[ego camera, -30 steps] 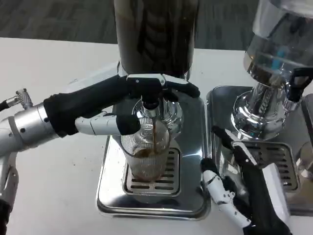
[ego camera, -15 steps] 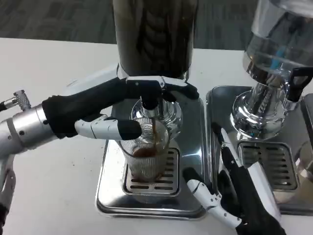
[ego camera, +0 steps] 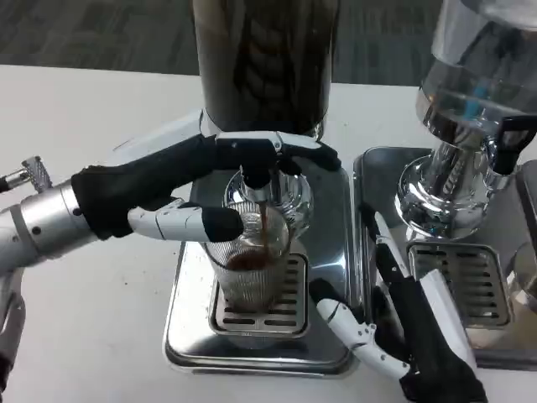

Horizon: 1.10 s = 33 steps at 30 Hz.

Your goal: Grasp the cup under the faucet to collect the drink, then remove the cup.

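Note:
A clear ribbed cup (ego camera: 248, 270) stands on the drip tray's grate (ego camera: 285, 312) under the faucet (ego camera: 258, 178). A thin brown stream runs from the faucet into the cup, which holds brown drink in its lower part. My left hand (ego camera: 210, 164) reaches in from the left. Its fingers (ego camera: 294, 151) lie over the faucet's lever and its thumb (ego camera: 189, 222) stretches below them to the cup's rim. My right hand (ego camera: 411, 323) is at the tray's front right corner, just right of the cup, with its fingers spread and nothing in them.
The dark drink tank (ego camera: 264, 59) rises behind the faucet on a steel tray (ego camera: 189, 336). A second dispenser (ego camera: 470, 126) with its own steel tray (ego camera: 495, 294) stands close on the right, behind my right hand. White table (ego camera: 84, 109) lies to the left.
My right hand has moved left and forward toward the cup, its fingers now over the tray's corner. The left hand stays on the lever while the drink keeps pouring.

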Available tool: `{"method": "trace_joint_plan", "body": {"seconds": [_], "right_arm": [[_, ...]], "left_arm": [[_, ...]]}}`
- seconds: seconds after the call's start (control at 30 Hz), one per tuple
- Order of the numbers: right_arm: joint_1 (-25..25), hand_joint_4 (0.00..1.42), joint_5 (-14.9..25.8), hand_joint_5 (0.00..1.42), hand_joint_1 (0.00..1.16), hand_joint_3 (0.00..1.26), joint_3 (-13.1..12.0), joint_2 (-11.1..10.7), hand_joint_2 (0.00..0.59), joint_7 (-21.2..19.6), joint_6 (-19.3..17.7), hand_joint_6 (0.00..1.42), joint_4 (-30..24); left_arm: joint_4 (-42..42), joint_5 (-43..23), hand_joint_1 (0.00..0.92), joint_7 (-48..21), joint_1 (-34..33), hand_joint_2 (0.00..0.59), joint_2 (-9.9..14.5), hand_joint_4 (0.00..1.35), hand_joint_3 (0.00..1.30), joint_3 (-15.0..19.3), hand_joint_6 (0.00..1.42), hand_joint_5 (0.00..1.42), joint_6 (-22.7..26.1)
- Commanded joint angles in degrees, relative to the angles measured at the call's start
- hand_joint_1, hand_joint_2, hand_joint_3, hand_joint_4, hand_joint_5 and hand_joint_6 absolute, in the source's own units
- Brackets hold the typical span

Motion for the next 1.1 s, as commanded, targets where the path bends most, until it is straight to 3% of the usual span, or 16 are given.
{"method": "trace_joint_plan", "body": {"seconds": [0.03, 1.1], "right_arm": [[-1.72, 0.0, 0.72, 0.0, 0.38, 0.0, 0.22, 0.4, 0.228, 0.48, 0.87, 0.0, 1.7], [-9.95, 0.0, 1.04, 0.0, 0.37, 0.0, 2.73, 1.65, 0.232, 0.28, 1.27, 0.0, 8.56]], "left_arm": [[-0.86, 1.91, 0.0, -1.08, 2.05, 0.086, 0.85, 0.16, 0.26, -1.38, 0.26, 0.13, -0.54], [-2.98, 1.27, 0.0, 1.1, 3.47, 0.091, 2.44, 0.17, 0.27, -0.91, 0.26, 0.13, -0.35]]}}
